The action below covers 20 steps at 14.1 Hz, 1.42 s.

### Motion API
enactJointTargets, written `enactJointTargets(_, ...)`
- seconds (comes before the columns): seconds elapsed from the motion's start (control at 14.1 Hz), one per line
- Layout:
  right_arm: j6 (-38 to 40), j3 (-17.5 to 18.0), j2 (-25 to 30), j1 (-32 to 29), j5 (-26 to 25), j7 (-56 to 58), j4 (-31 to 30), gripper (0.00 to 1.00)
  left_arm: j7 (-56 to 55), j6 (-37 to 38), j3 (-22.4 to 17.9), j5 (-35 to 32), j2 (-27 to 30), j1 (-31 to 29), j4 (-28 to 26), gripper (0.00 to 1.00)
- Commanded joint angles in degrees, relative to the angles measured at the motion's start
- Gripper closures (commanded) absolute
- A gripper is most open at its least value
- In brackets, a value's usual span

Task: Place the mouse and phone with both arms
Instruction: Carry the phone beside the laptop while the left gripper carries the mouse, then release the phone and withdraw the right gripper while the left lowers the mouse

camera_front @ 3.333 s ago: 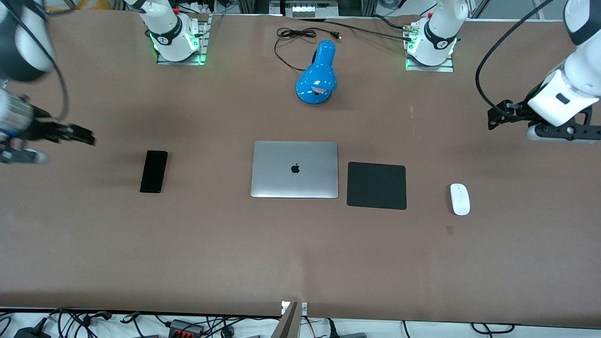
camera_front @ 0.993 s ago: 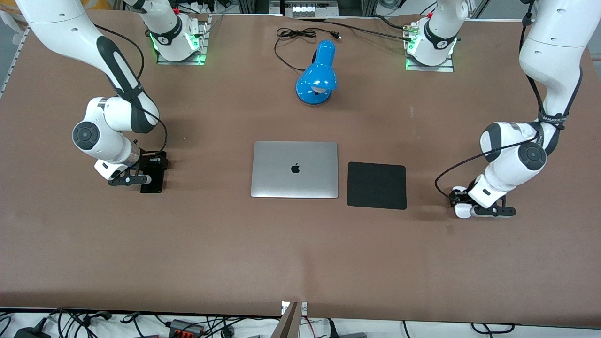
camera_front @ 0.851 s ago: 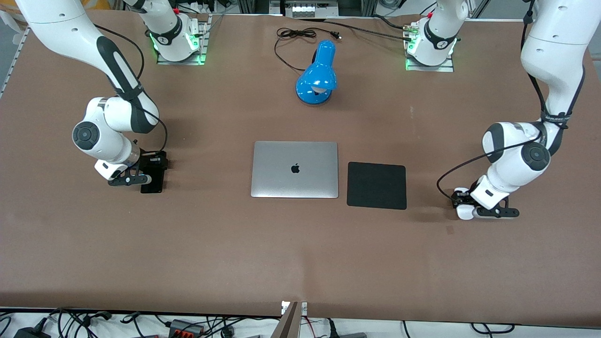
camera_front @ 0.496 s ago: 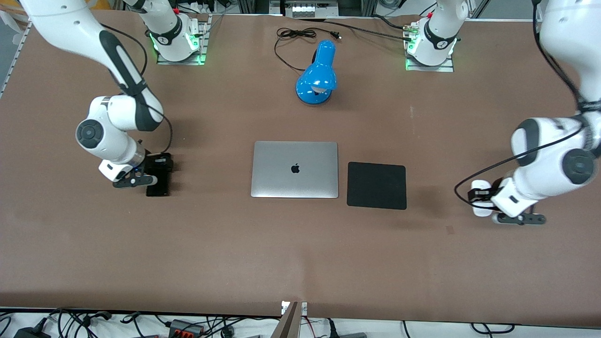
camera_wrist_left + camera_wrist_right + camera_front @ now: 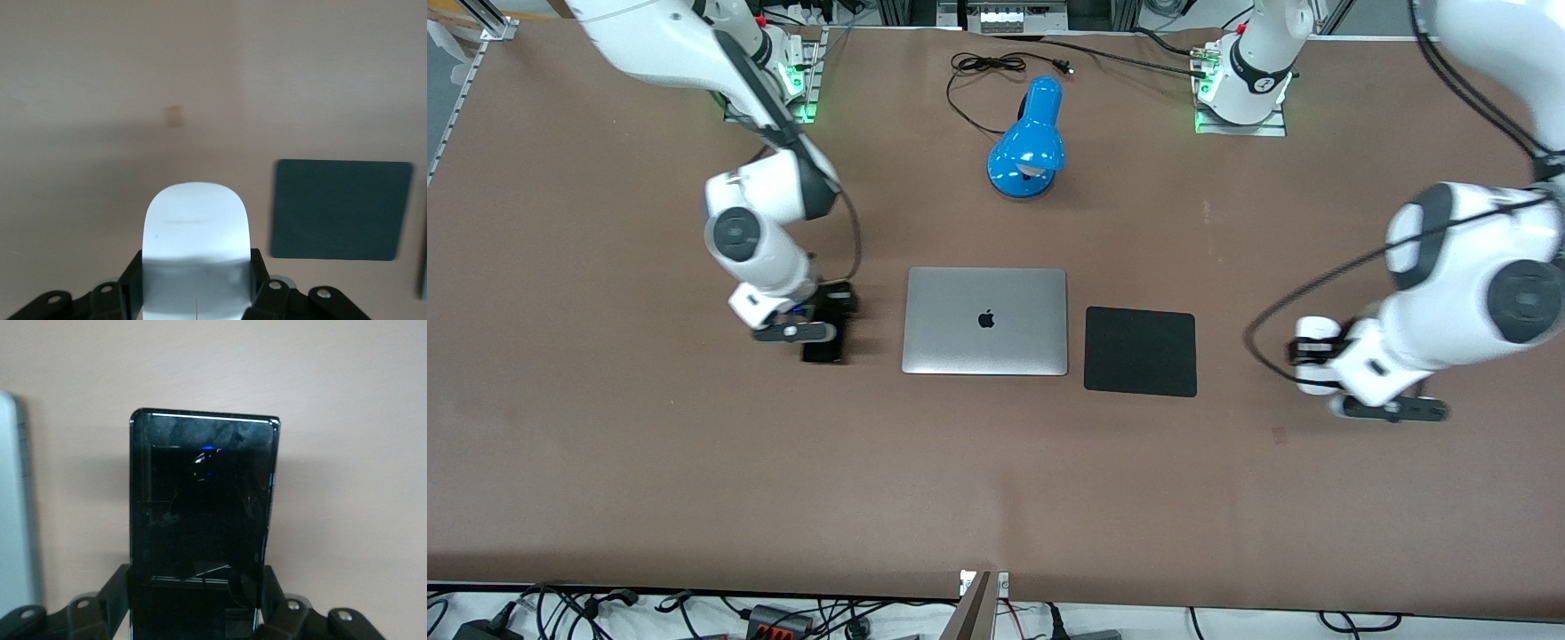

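**Both arms mid-carry: phone beside laptop, mouse short of pad**

Right gripper (image 5: 824, 322) over tabletop (image 5: 649, 462) just beside the laptop (image 5: 984, 321), toward the right arm's end. Clamped on the phone (image 5: 823, 342); in the right wrist view the phone (image 5: 203, 520) sat flat between the jaws, held at one short end, most of its length sticking out unsupported. Whether it touched the tabletop could not be told.

Laptop closed, mid-table. Pad (image 5: 1140, 351) just beside it. Blue lamp (image 5: 1029, 140) farther from the camera, well apart.

Left gripper (image 5: 1316, 366) over bare tabletop between pad and the left arm's end, closed on the mouse (image 5: 1314, 354). Left wrist view: mouse (image 5: 196, 257) pinched across its sides, front half protruding.

Risks, as judged:
- Phone gripped at one end; it could pivot or slip if the arm jerked.
- Phone close to the laptop; drifting sideways could knock its edge.
- Mouse sides smooth and curved; it could squirt out, or land off the pad if released early.
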State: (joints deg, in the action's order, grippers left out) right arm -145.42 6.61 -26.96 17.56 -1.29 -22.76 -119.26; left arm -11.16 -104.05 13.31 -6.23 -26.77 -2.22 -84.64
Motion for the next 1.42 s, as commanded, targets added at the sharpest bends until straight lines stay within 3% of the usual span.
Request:
enactJointTargets(0.0, 0.04, -0.2, -3.09, 1.15, -0.21, -1.23, 3.25, 1.0, -10.14, -1.06, -0.39, -1.5, -0.38, 7.55, -1.67, 0.65)
enactJointTargets(0.21, -0.22, -0.2, -3.89, 1.24, -0.21, -1.23, 2.98, 0.98, -20.61, -11.74, -0.48, -9.83, -1.88, 14.78, -8.76, 0.65)
enactJointTargets(0.28, -0.22, -0.2, -4.06, 1.24, -0.21, -1.23, 3.07, 0.67, -23.96, -18.58, -0.48, -10.73, -1.97, 15.05, -12.79, 0.65)
enactJointTargets(0.35, -0.22, -0.2, -4.33, 1.24, -0.12, -1.23, 3.07, 0.01, -25.21, -24.56, -0.57, -10.73, -2.06, 15.14, -16.4, 0.65)
enactJointTargets(0.5, -0.04, -0.2, -3.63, 0.46, -0.12, -0.71, 3.42, 0.0, -26.45, -34.25, -0.66, -10.73, -3.11, 14.88, -21.95, 0.65)
enactJointTargets(0.64, 3.44, -0.2, 1.09, -2.34, -0.21, 0.17, 4.21, 0.0, -28.12, -36.84, -0.92, -10.82, -4.25, 14.7, -23.29, 0.65)
enactJointTargets(0.85, 22.57, 0.68, 9.27, -10.07, -0.12, 2.19, 11.56, 0.0, -28.12, -39.03, -1.53, -13.01, -6.53, 14.53, -23.47, 0.65)
enactJointTargets(0.99, 34.62, 0.68, 12.27, -14.38, -0.38, 7.09, 20.17, 0.0, -28.12, -40.88, -1.98, -13.99, -7.59, 13.56, -23.47, 0.63)
enactJointTargets(1.13, 40.89, 0.33, 14.64, -20.17, 0.41, 13.24, 25.73, 0.0, -28.21, -41.06, -1.98, -14.07, -7.94, 13.99, -23.91, 0.6)
enactJointTargets(1.35, 43.01, -1.6, 20.26, -25.72, 0.84, 15.29, 26.71, 0.0, -28.12, -46.66, -1.98, -14.07, -9.87, 13.47, -24.61, 0.42)
